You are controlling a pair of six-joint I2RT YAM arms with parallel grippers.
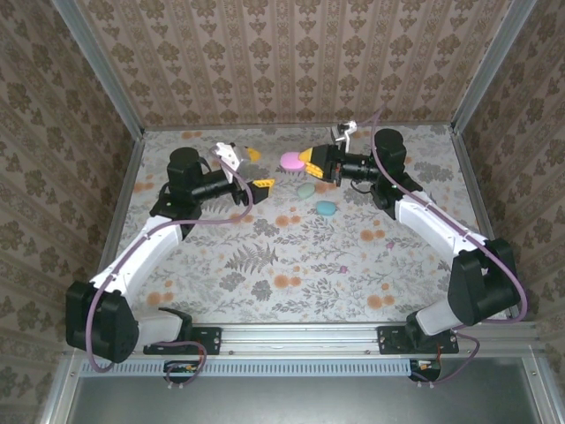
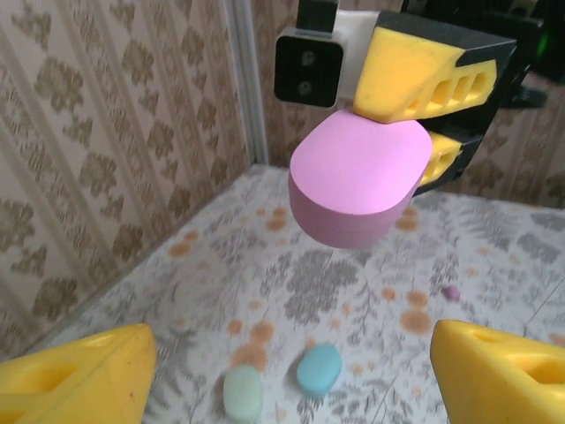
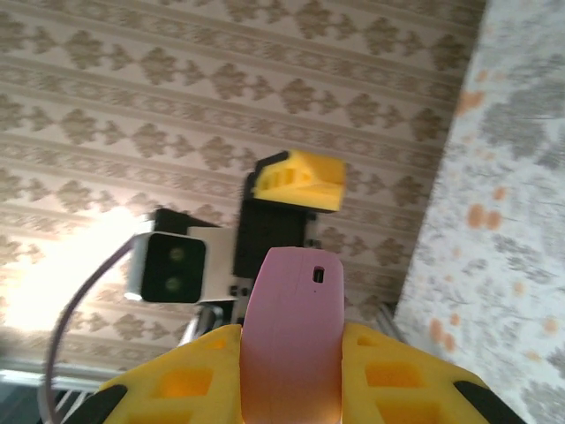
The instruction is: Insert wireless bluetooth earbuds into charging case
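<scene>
A closed pink charging case (image 1: 290,160) hangs in the air over the back of the table. My right gripper (image 1: 311,162) is shut on it, yellow fingers (image 3: 190,380) pressed on both flat sides of the pink case (image 3: 291,327), its charging port facing sideways. In the left wrist view the case (image 2: 357,185) sits between the right gripper's fingers (image 2: 415,79). My left gripper (image 2: 291,380) is open, facing the case from the left and apart from it, nothing between its fingers (image 1: 262,184). A tiny purple item (image 2: 452,292) lies on the table, too small to tell whether it is an earbud.
A mint-green oval case (image 1: 305,191) and a blue oval case (image 1: 326,208) lie on the floral table below the grippers; the green one (image 2: 242,394) and the blue one (image 2: 319,368) lie side by side. Patterned walls (image 1: 291,62) close in the back and sides.
</scene>
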